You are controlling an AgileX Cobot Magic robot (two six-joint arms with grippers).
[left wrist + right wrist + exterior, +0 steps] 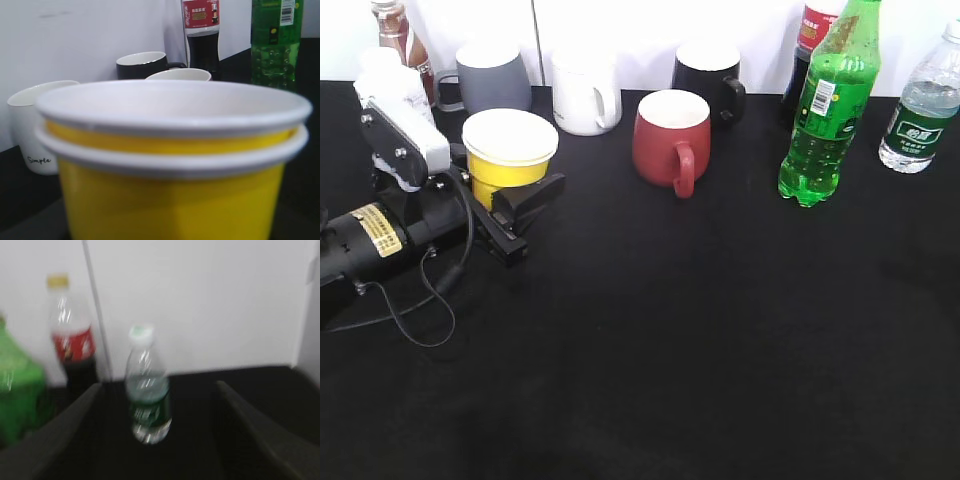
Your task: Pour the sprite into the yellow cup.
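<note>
Sprite: the sprite (825, 115) stands upright at the upper right of the exterior view on the black table (700, 340), its cap cut off by the top edge. In the left wrist view only its mid-section (276, 42) shows at the upper right; in the right wrist view it is a green smear (17, 390) at the left edge.

Yellow cup: the yellow cup (510, 155) stands upright at the left of the exterior view, well apart from the sprite. Up close it fills the lower part of the left wrist view (170, 150), where two white rims show one above the other; its base is cut off.

Left gripper: the left gripper (505, 205) lies low at the left, its dark fingers on either side of the cup's lower wall. Whether they press on the cup cannot be told; the cup hides the contact.

Right gripper: the right gripper (160, 430) is outside the exterior view. In its own blurred view two dark fingers (65, 430) stand spread wide, holding nothing.

Neighbours of the sprite: a clear water bottle (922, 105) just to its right, a cola bottle (810, 45) behind it, the cola cropped at the top.

Mugs: a red mug (670, 140) at centre; white mug (583, 92), black mug (710, 75) and grey mug (492, 78) along the back wall.

Upper left corner: another bottle (398, 35), partly hidden by the arm.
</note>
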